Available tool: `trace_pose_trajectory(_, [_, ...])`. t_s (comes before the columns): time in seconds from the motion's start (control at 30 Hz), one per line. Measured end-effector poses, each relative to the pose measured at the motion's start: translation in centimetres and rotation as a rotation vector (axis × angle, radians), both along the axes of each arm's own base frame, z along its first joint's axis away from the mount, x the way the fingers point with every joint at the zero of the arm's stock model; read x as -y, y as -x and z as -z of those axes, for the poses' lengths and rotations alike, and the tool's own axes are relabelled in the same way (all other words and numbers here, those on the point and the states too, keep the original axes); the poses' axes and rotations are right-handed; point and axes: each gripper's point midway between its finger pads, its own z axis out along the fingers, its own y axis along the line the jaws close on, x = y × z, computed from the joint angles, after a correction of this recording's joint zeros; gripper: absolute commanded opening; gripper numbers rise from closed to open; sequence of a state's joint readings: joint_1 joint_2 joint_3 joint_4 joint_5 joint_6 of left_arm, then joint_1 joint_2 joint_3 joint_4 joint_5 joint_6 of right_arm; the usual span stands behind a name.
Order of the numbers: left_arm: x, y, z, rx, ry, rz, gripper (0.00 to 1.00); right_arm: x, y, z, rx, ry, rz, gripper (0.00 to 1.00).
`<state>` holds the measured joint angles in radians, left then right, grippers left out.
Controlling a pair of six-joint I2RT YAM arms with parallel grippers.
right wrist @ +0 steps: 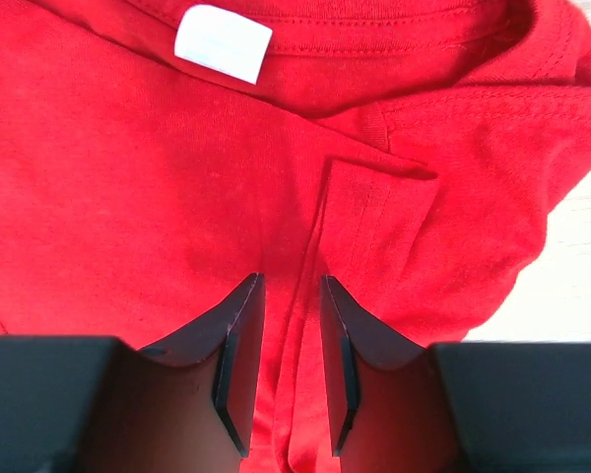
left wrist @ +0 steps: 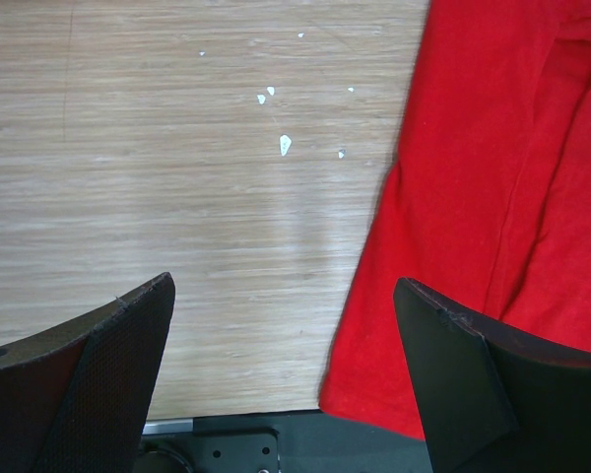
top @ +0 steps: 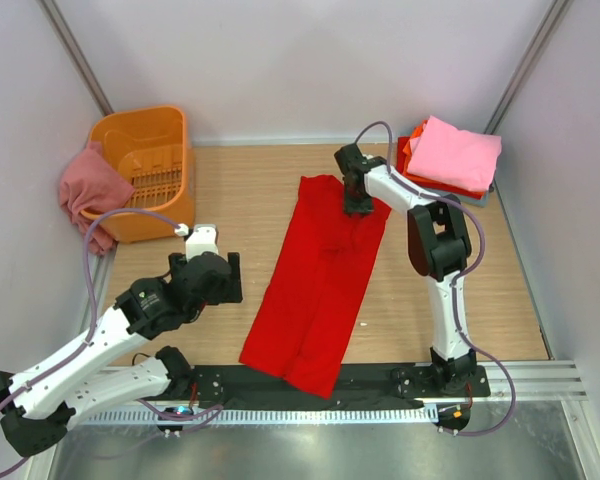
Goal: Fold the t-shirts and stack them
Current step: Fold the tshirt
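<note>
red t-shirt [top: 320, 280] lies mid-bench [top: 230, 190], already folded lengthwise into a long strip. its long axis runs from the far edge toward the near edge, slanting a bit right-to-left as it comes nearer. the collar end points to the far edge, and the white neck label [right wrist: 223, 42] shows in the right wrist view. the hem end points to the near edge and laps onto the black strip [top: 380, 385] there. right fingers [right wrist: 238, 335] sit down at the collar end, right on the strip's axis, drawn nearly together with a ridge of red cloth in the narrow gap; looks like a pinch on the shirt. left fingers [left wrist: 118, 345] are spread wide over bare bench nearer the left edge, holding nothing. the strip's left edge lies to their right, with neither finger yet over the red cloth. judgement: the next fold is crosswise, collar end brought toward the hem along the long axis. the right arm is on the far end, and the left is the nearer arm to the hem. folded pink t-shirt [top: 458, 152] tops an orange-red one [top: 410, 160] at the far right corner. a dusty rose t-shirt [top: 90, 185] hangs over the orange basket [top: 140, 140] at the far left corner.
</note>
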<state>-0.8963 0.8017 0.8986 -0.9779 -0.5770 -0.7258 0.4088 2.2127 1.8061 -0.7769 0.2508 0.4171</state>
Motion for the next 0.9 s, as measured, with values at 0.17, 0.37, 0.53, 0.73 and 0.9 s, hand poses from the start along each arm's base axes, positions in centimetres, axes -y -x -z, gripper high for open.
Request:
trace_pose_trajectory(0.17, [-0.07, -0.01, -0.09, 0.004, 0.002, -0.002, 0.93, 0.02, 0.28, 0.52, -0.017, 0.009, -0.002, 0.28])
trace_pose_trajectory(0.37, [-0.13, -0.01, -0.21, 0.009, 0.005, -0.003, 0.93, 0.01, 0.48, 0.79, -0.024, 0.02, -0.004, 0.13])
trace_pose_trajectory(0.53, [-0.13, -0.01, -0.22, 0.01, 0.006, -0.004, 0.93, 0.11, 0.52, 0.78, -0.025, 0.028, -0.003, 0.01])
trace_pose_trajectory(0.73, [-0.15, 0.0, -0.25, 0.011, 0.007, -0.004, 0.93, 0.3, 0.53, 0.75, -0.023, 0.038, 0.0, 0.01])
trace_pose_trajectory(0.9, [-0.16, 0.0, -0.27, 0.012, 0.007, -0.004, 0.93, 0.75, 0.75, 0.64, -0.021, 0.056, 0.006, 0.01])
